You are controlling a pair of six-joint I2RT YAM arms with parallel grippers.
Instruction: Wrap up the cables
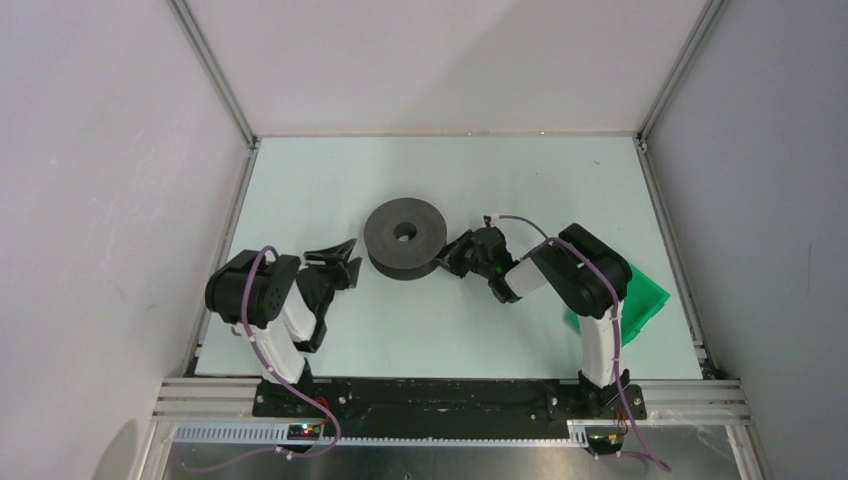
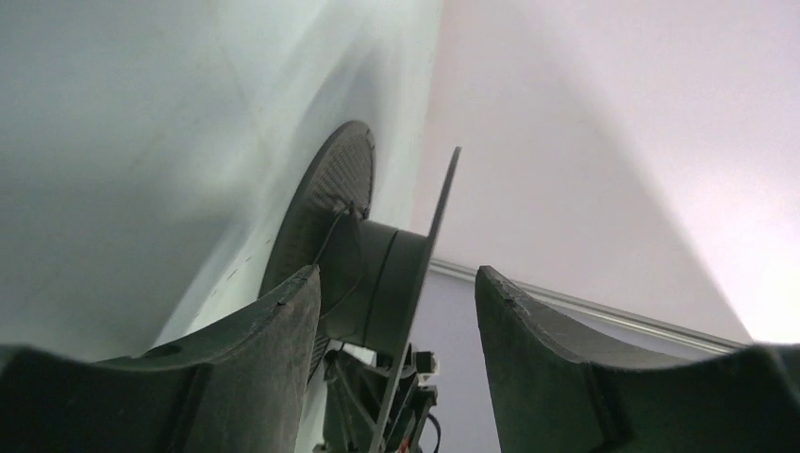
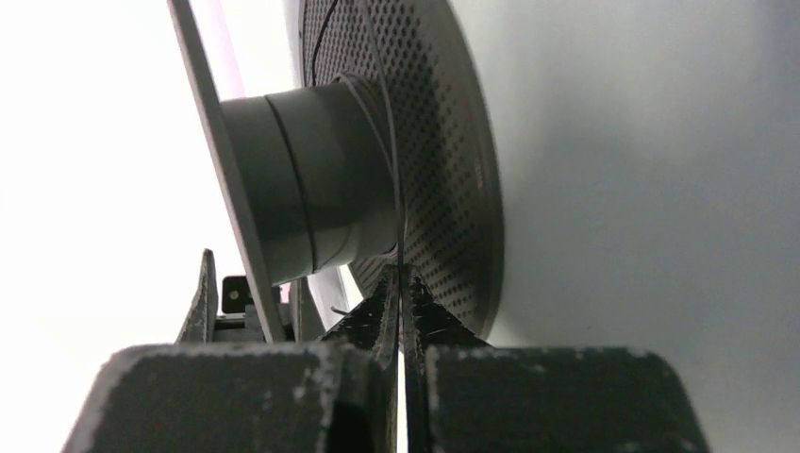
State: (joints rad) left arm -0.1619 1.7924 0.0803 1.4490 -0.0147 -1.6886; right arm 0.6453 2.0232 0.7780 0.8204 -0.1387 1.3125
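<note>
The dark grey round spool [image 1: 405, 237] lies flat in the middle of the table. My left gripper [image 1: 345, 262] is open and empty just left of it. In the left wrist view my left gripper [image 2: 396, 276] faces the spool's hub [image 2: 377, 274], and the thin wire [image 2: 330, 241] runs across the perforated flange. My right gripper [image 1: 448, 258] is at the spool's right edge. In the right wrist view my right gripper [image 3: 401, 276] is shut on the thin dark wire [image 3: 394, 170], which runs from the tips up along the flange beside the hub [image 3: 311, 170]. The wire is too fine to see from above.
A green tray [image 1: 648, 300] lies at the right edge of the table under my right arm. Metal frame posts and white walls enclose the pale table [image 1: 330, 180]. Purple arm cords [image 1: 520, 222] loop over both arms.
</note>
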